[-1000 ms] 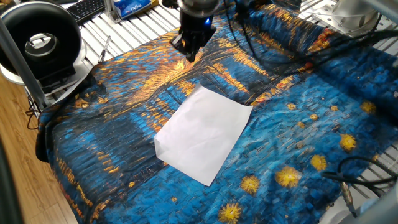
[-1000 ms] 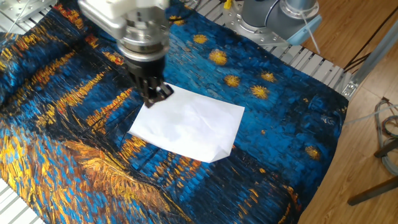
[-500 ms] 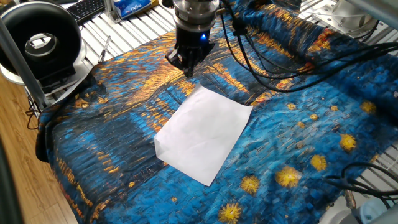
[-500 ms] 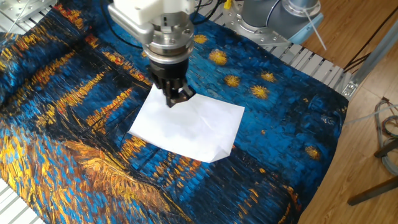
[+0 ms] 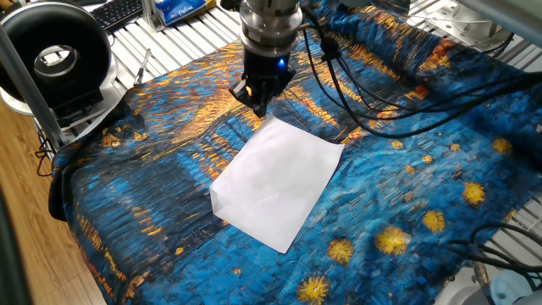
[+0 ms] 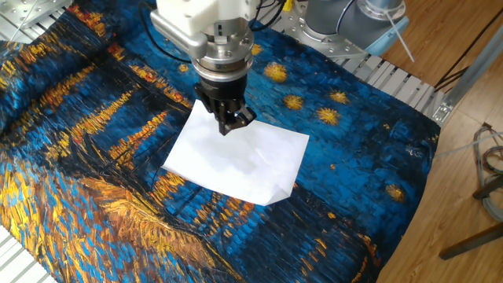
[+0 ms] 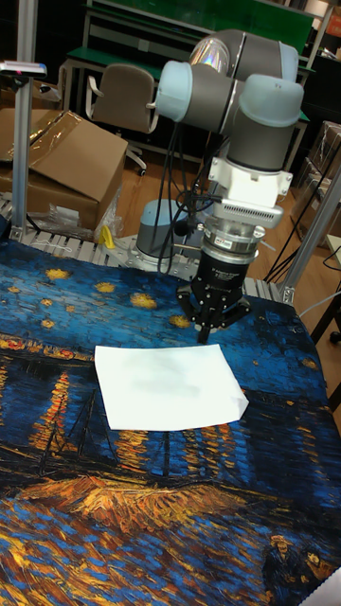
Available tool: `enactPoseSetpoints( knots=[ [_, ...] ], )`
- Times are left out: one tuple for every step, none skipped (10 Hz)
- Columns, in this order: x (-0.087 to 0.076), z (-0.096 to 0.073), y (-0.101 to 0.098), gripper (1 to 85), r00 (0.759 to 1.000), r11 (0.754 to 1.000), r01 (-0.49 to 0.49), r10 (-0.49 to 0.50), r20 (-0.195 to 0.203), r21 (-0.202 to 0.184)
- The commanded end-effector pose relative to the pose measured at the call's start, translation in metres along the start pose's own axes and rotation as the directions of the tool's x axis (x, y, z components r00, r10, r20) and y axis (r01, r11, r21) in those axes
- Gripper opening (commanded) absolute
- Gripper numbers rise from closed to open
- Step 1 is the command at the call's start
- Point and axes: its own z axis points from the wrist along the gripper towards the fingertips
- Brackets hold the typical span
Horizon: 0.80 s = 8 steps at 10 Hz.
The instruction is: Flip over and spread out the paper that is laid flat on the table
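Fingers [image 6: 228, 126] nearly closed, empty, hover over the paper [image 6: 236, 157] edge at 12 o'clock; lower gently, pinch edge only, avoid bunching table [image 6: 94, 196] cloth.

paper [image 5: 276, 181]: plain white
cloth [image 5: 406, 182]: deep blue, orange-gold streaks, yellow star blots
gripper [image 6: 229, 123]: black fingers, silver wrist
arm [image 7: 232, 90]: grey, pale blue caps

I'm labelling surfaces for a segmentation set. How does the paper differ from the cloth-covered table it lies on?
The paper is plain white and unmarked; the table has a blue cloth with orange streaks and yellow star blots. The paper is a small rectangle, while the table spreads well beyond it on every side. The paper lies nearly smooth, one corner slightly bent; the table's cloth is wrinkled. Both lie flat under the gripper, which hangs near the paper's far corner.
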Motion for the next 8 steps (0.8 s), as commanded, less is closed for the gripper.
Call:
enactPoseSetpoints(
  knots=[
    [0.0021,0.0073,0.0017,1.0,1.000,1.000,0.014,-0.014,0.017,-0.027],
    [0.0033,0.0085,0.0034,1.0,1.000,0.999,0.012,-0.011,0.019,-0.031],
    [0.0030,0.0116,0.0024,1.0,0.999,1.000,0.015,-0.014,0.034,-0.023],
    [0.0014,0.0125,0.0024,1.0,0.999,1.000,0.019,-0.018,0.041,-0.023],
    [-0.0015,0.0141,0.0021,1.0,0.999,1.000,0.021,-0.020,0.049,-0.022],
    [-0.0023,0.0141,0.0021,1.0,0.998,0.999,0.026,-0.024,0.052,-0.022],
    [-0.0029,0.0141,-0.0010,1.0,0.998,0.999,0.033,-0.032,0.054,-0.009],
    [-0.0035,0.0141,-0.0037,1.0,0.998,0.999,0.035,-0.035,0.056,0.002]
  ],
)
